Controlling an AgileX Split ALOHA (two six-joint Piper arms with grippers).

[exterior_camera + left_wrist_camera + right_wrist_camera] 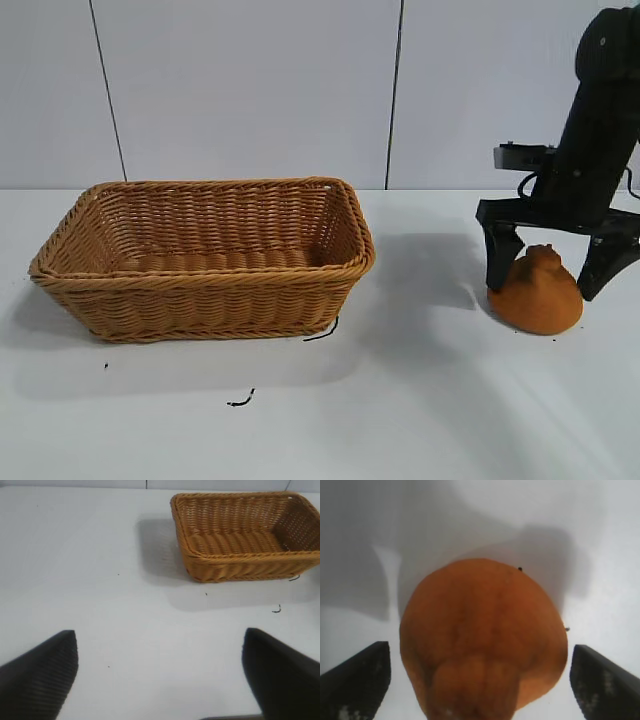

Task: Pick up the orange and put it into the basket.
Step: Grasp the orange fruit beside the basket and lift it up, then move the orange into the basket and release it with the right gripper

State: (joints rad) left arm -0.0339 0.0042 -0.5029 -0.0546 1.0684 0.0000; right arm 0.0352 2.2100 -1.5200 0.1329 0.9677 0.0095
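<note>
grasp stage — right gripper (550, 285) wide open astride orange (537, 292), lower right; next: close, carry to basket (205, 285).

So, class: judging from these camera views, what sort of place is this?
Probably a robot lab or test bench, not a home: a bare white table, plain panelled wall, and only staged props, a basket and an orange, with the right tool open around it.

Knobby orange (537, 292) beside basket (205, 290)
</note>
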